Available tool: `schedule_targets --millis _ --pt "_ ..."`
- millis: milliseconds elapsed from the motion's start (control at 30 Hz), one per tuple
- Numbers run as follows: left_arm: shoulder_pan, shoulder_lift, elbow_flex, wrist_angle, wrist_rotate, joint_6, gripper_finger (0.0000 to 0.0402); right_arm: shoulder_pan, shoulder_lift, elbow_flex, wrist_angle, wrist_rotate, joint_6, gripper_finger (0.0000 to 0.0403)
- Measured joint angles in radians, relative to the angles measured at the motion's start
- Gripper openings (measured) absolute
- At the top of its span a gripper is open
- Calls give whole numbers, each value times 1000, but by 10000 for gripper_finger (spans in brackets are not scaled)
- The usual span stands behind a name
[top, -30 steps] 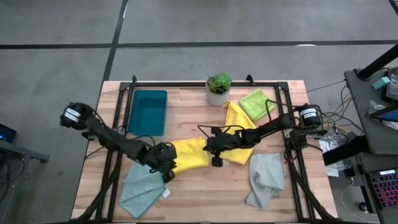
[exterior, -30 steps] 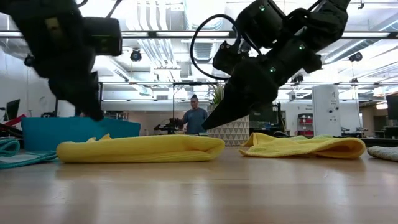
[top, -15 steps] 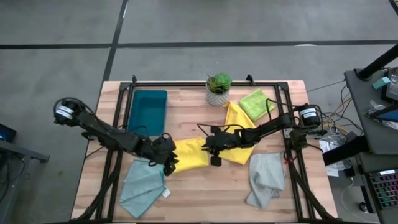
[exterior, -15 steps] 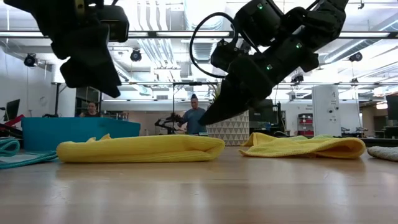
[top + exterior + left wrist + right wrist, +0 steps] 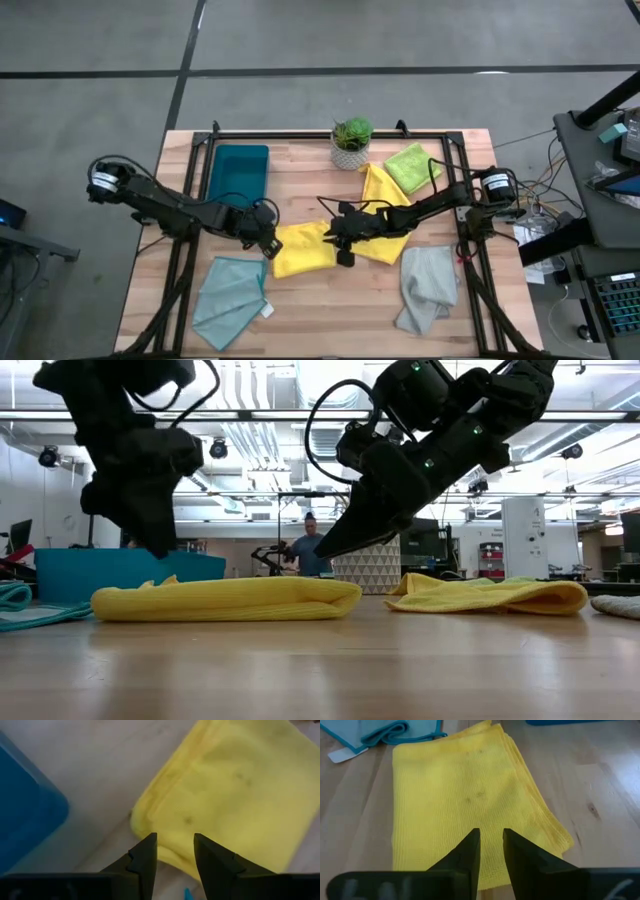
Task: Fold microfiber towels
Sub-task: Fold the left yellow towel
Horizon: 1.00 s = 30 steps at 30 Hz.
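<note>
From above, the folded yellow towel (image 5: 303,250) lies near the middle of the table (image 5: 300,310). The left gripper (image 5: 268,243) hangs at its nine o'clock edge and the right gripper (image 5: 338,240) at its three o'clock edge. A second yellow towel (image 5: 383,200) sprawls toward two o'clock under the right arm, the green towel (image 5: 412,166) beyond it. The grey towel (image 5: 428,285) sits at four o'clock, the light teal towel (image 5: 231,300) at seven, the blue tray (image 5: 237,180) at ten, a potted plant (image 5: 351,141) at twelve.

At table height, both grippers hover just above the folded towel (image 5: 225,599), touching nothing. A person (image 5: 310,550) stands far behind.

The left wrist camera shows its fingers (image 5: 145,862) slightly apart over the towel's corner (image 5: 225,795), gripping nothing.

The right wrist camera shows its fingers (image 5: 470,852) a narrow gap apart, empty, above the towel (image 5: 470,805).
</note>
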Motion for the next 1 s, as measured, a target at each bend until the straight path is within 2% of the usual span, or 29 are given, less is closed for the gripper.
schedule_targets --millis 400,667,1000 --pt "17 160 37 26 -43 7 114 0 0 0 -1 0 0 79" --pt "23 149 72 -21 -97 30 114 0 0 -1 -1 1 8 79" --pt "29 157 63 -25 -96 28 106 0 0 -1 -2 1 18 79"
